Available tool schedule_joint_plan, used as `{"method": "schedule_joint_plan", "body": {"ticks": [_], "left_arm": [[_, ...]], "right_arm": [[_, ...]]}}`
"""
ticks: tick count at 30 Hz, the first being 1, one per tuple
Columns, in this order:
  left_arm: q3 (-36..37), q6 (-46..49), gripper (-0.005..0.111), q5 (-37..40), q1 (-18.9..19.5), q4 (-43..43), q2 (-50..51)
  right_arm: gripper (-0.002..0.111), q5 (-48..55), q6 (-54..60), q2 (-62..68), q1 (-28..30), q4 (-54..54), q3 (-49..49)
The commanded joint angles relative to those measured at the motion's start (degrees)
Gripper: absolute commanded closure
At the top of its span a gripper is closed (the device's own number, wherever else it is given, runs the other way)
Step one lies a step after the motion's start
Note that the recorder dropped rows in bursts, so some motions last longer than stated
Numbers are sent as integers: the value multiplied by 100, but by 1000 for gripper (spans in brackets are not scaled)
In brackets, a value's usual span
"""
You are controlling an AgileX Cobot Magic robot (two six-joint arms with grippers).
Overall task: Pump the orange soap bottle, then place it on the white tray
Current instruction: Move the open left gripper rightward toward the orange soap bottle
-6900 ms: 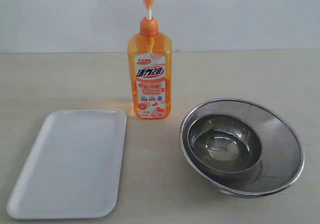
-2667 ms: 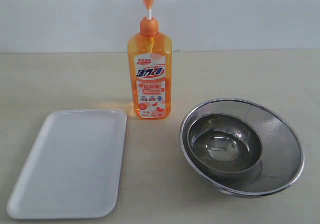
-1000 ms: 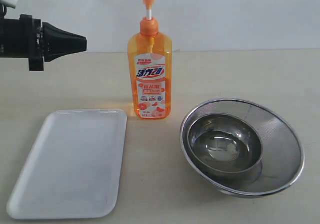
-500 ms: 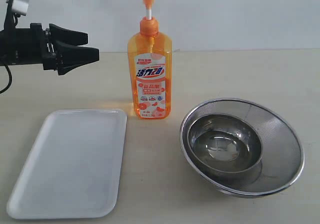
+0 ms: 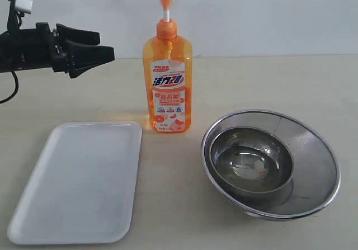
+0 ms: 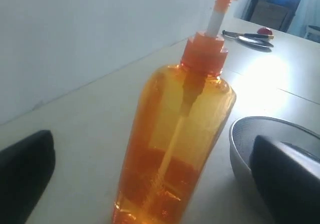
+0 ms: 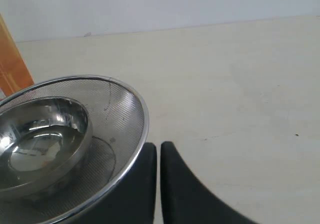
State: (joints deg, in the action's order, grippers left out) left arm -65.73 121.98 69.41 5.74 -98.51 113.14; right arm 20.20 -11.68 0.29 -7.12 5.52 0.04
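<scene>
Got the left gripper (image 5: pixel 106 45) spread wide near the orange soap bottle (image 5: pixel 168 82) toward the far edge, right gripper (image 7: pixel 158 153) pressed together beside the mesh bowl (image 7: pixel 122 111).

mesh strainer bowl (image 5: pixel 320 161): round steel, upright on beige worktop (image 5: pixel 279 82) | smaller steel bowl (image 5: pixel 251 161): nested inside mesh strainer bowl | white wall (image 5: pixel 268 15): behind mesh strainer bowl
</scene>
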Motion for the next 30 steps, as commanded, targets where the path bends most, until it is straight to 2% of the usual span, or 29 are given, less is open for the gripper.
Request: {"method": "schedule_joint_plan", "body": {"ticks": [1,5,12,15,16,25,30], "left_arm": [[-32,17,-3,55,-32,-127,14],[-32,17,-3,55,-32,-130,15],[-32,-587,-3,55,-56,-64,15],[-32,-241,-3,55,-84,-64,15],[-32,32,-3,55,-114,-49,22],[-32,20,-3,-147,-353,-130,49],[-32,20,-3,-334,-669,-144,151]], "right_arm": [[108,-67,7,-29,25,26,-4],[108,-67,7,-29,25,26,-4],[108,-67,7,-29,25,26,-4],[108,-67,7,-29,25,26,-4],[108,-67,7,-29,25,26,-4],[108,-32,7,-29,25,26,-4],[108,-32,7,-29,25,26,-4]]}}
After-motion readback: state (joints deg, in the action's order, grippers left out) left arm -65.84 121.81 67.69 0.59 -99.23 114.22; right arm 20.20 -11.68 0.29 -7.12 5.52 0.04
